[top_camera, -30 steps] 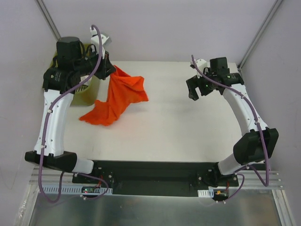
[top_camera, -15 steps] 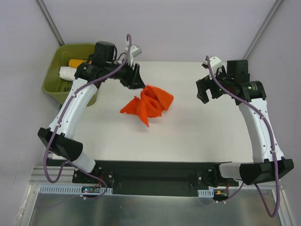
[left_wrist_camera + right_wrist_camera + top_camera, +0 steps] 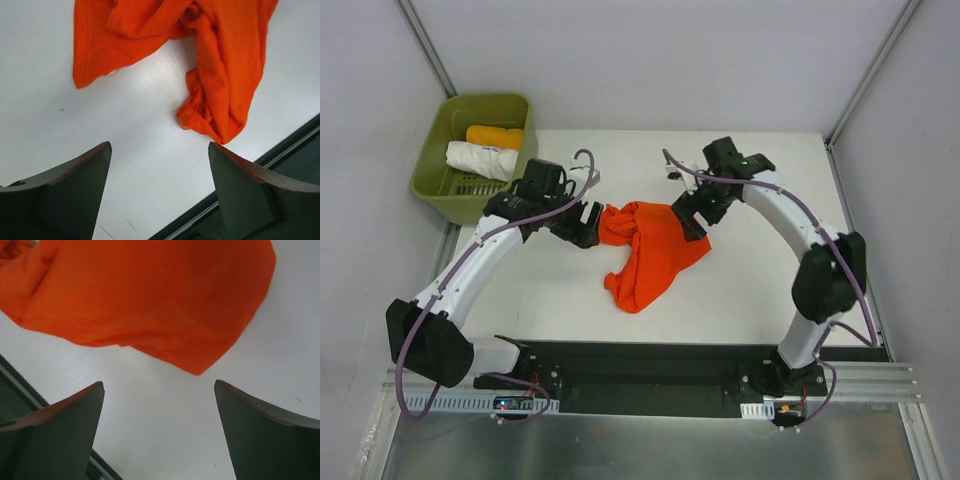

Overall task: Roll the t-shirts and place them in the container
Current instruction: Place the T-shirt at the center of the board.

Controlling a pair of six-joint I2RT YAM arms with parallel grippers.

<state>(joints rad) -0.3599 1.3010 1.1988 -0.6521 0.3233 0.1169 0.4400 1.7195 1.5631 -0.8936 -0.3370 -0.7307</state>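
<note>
Red-orange t-shirt (image 3: 650, 252), carried over from beside the bin (image 3: 432, 180): lies crumpled mid-worktop (image 3: 760, 290), released. Left hand (image 3: 585, 225) and right hand (image 3: 692, 218) flank it closely, both spread wide, empty. Calls for flattening before any rolling, seemingly.

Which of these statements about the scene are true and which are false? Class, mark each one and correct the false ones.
1. The red-orange t-shirt lies crumpled on the table. True.
2. The left hand is clamped on that shirt. False: its fingers are apart with only bare table between them.
3. The green bin holds a white t-shirt and a yellow-orange t-shirt. True.
4. The bin sits at the far right corner. False: it is at the far left corner.
5. The right hand is open beside the red-orange shirt. True.
</note>
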